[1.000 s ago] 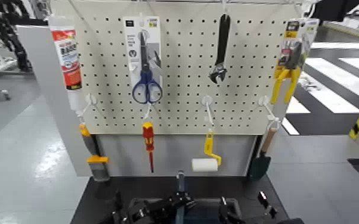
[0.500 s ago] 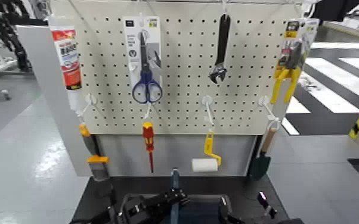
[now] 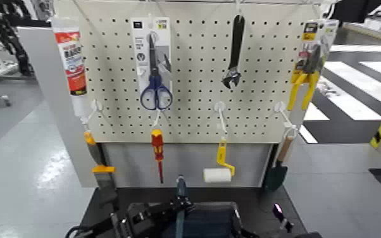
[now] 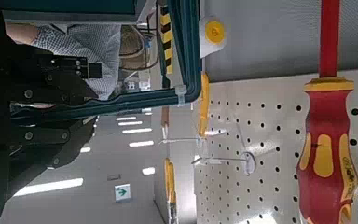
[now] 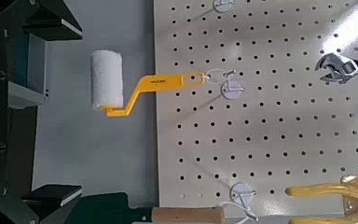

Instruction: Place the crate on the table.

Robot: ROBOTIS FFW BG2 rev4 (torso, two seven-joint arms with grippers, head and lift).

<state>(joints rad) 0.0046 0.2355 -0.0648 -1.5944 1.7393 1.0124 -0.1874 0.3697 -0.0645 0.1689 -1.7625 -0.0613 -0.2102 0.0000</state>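
The dark navy crate shows at the bottom middle of the head view, over the black table. Its thin blue-grey upright bar stands at its middle. My left gripper reaches over the crate's left part and is shut on its upright bar. In the left wrist view the left gripper is a dark mass beside a teal edge of the crate. My right gripper is open; its fingertips stand wide apart with only the grey back panel between them.
A white pegboard behind the table carries blue scissors, a wrench, yellow pliers, a red screwdriver and a yellow paint roller. A person shows close by in the left wrist view. Glossy grey floor lies on both sides.
The crate has come up further into the head view and shifted a little left. Its upright bar moved left with it, and the left arm moved along.
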